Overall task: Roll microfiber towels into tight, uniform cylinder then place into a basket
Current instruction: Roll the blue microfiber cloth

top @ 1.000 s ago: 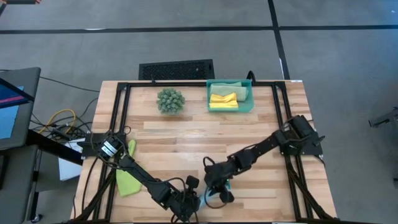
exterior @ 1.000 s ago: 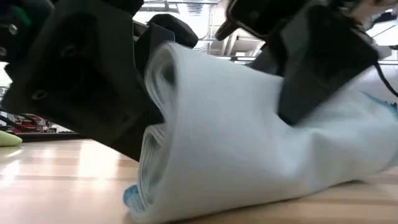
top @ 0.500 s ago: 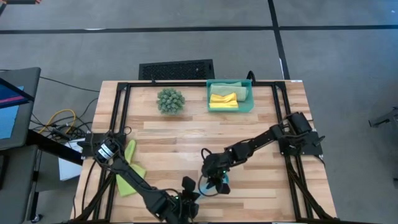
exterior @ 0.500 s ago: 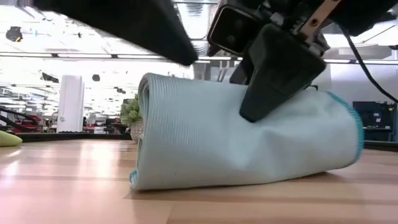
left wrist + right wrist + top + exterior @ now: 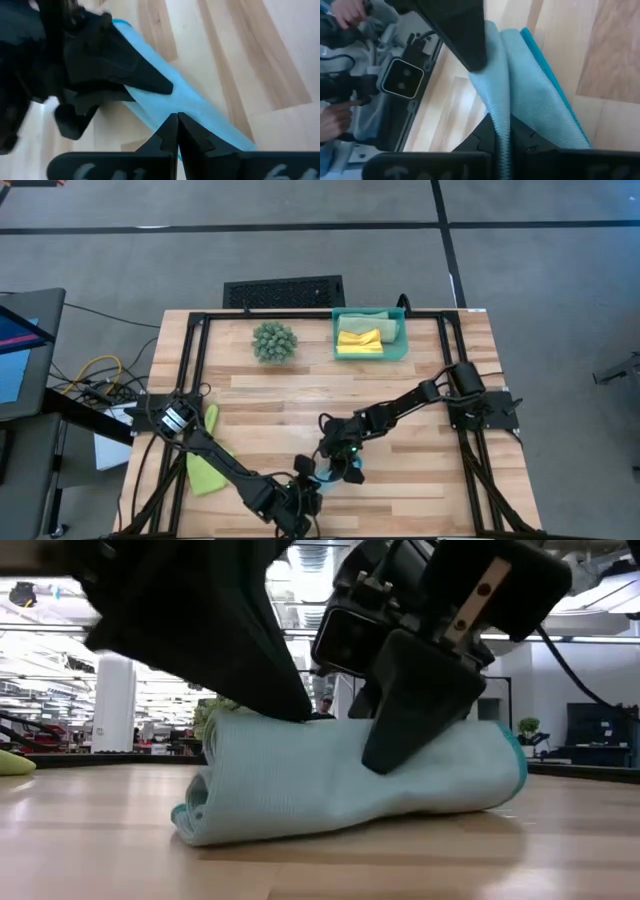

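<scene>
Right now your right pincer is clenched on a fold of the light blue towel, which lies rolled into a loose cylinder on the tabletop at the near edge. In the right wrist view you see the cloth pinched thin between that pincer's two fingers. Your left pincer sits just beside it with its fingers pressed fully together, tips touching the same roll but holding nothing. Well beyond both pincers, at the far edge, the basket holds the yellow towel and a sage green towel behind it. The lime green towel lies flat to the left of the left pincer, partly under that arm.
</scene>
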Tool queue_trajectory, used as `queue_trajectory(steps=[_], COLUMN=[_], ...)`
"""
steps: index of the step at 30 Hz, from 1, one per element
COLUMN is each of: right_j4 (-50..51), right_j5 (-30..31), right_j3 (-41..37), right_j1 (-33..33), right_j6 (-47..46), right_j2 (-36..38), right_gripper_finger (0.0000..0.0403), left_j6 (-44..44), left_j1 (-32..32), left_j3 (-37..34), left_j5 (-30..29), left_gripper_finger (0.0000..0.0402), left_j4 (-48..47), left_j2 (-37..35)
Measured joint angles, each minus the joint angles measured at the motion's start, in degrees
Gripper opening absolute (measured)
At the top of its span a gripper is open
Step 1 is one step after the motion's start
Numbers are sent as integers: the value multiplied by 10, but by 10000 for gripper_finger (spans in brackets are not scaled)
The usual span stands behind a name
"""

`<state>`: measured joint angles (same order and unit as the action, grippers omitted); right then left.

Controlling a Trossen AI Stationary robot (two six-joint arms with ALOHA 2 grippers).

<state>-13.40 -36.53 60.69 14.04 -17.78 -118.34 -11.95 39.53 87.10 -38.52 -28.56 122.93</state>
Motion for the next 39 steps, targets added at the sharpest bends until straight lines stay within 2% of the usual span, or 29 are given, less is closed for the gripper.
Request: queue_trajectory(steps=[6,13,17,23,27,30,33,39], right_j4=[-2,-4,-2,11,70,113,174,219], right_j5=[2,4,-16,-35,4,56,112,113], right_j3=[0,-1,2,2,-1,2,-4,-3], right_j1=[0,0,-3,-24,-42,-40,-20,43], right_j6=[-1,9,11,12,25,52,74,106], right_j2=[-5,-6,-6,5,42,92,127,156], right_gripper_finger=[40,59,100,185,215,216,201,130], left_j6=[-31,-47,-52,-57,-58,-62,-63,-63], left_j1=[-10,-10,-10,-9,-8,-7,-7,-7], left_j3=[-31,-48,-49,-49,-49,-49,-49,-49], left_j5=[33,33,41,47,49,50,51,51], left_gripper_finger=[0,0,0,0,0,0,0,0], left_j4=[-3,0,-2,-3,-3,-4,-4,-5], left_j2=[0,-1,-1,-1,-1,-1,-1,-1])
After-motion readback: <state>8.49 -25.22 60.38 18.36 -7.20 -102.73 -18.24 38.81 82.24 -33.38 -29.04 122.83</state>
